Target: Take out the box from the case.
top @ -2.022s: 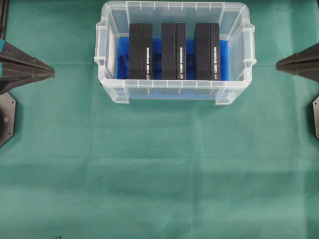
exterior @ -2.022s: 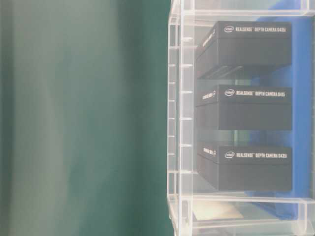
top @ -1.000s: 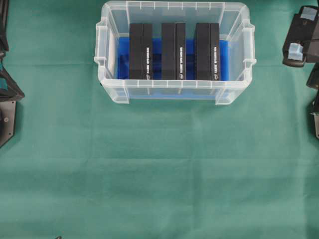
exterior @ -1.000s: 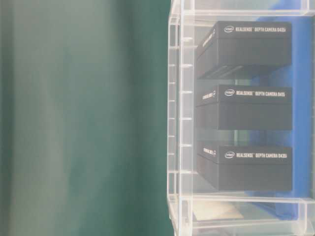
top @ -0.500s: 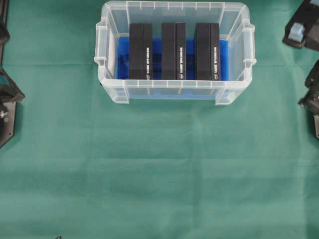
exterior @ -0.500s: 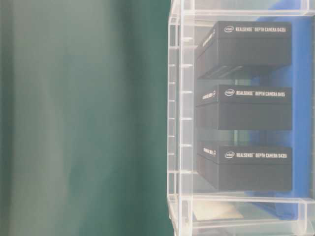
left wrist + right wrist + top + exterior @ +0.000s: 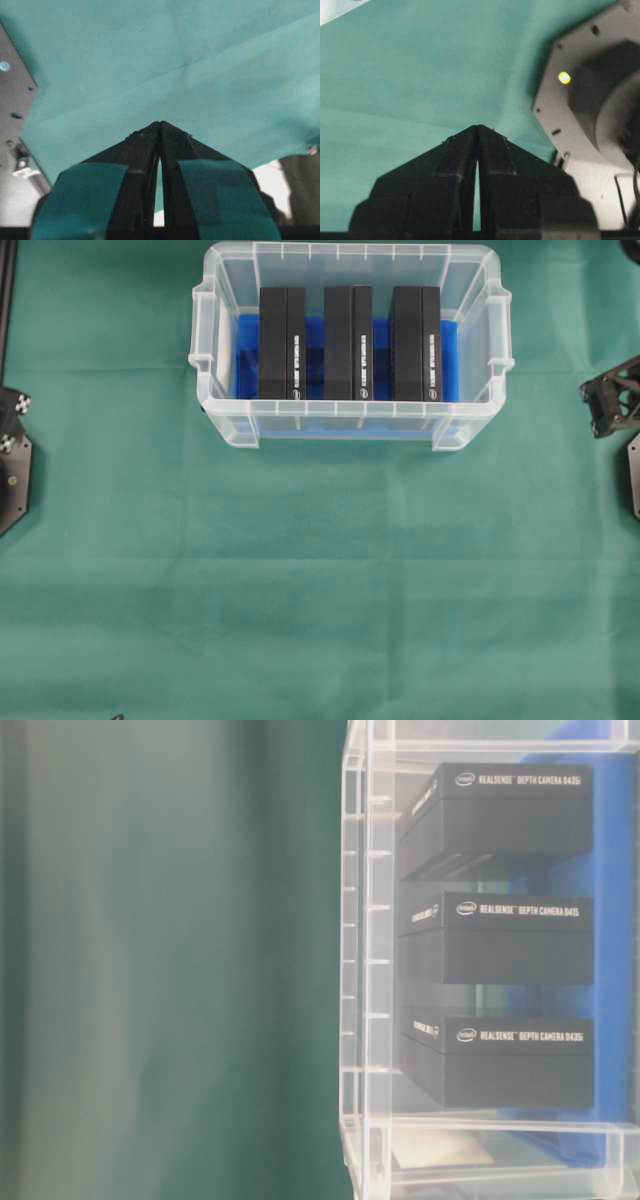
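I see the case (image 7: 350, 420) at the top middle of the overhead view, sitting on the green cloth (image 7: 320, 590) that covers the counter. Three black boxes stand side by side inside it on a blue cloth (image 7: 447, 360): the left box (image 7: 282, 343), the middle box (image 7: 347, 342) and the right box (image 7: 415, 343). My left pincer (image 7: 159, 123) is pressed shut on nothing. My right pincer (image 7: 478, 127) is too.
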`<action>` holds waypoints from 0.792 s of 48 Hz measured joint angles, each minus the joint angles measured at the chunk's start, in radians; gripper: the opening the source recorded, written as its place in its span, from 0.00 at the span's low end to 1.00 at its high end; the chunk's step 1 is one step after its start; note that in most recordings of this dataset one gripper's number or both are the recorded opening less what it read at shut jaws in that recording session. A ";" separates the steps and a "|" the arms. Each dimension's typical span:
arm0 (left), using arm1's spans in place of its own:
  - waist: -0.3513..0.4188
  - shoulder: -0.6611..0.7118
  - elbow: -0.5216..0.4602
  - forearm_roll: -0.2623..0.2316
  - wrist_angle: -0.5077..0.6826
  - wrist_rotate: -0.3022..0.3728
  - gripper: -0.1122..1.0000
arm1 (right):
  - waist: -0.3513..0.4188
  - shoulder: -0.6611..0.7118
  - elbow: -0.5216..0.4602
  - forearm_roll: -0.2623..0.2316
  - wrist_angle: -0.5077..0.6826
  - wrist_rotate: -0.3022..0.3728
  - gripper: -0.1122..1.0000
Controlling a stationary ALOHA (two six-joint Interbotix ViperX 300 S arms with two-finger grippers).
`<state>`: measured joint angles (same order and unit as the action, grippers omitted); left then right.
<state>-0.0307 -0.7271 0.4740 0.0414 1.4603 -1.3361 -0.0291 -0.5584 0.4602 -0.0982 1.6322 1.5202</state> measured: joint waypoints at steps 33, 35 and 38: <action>0.135 0.055 -0.017 0.051 0.011 0.081 0.11 | -0.097 0.018 -0.017 -0.077 -0.044 -0.080 0.10; 0.166 0.057 -0.018 0.051 0.009 0.107 0.11 | -0.124 0.020 -0.017 -0.078 -0.048 -0.104 0.10; 0.207 0.060 -0.018 0.051 0.011 0.147 0.11 | -0.169 0.025 -0.017 -0.078 -0.060 -0.156 0.10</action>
<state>0.1764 -0.6673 0.4556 0.0920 1.4711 -1.1888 -0.1979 -0.5338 0.4433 -0.1764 1.5723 1.3637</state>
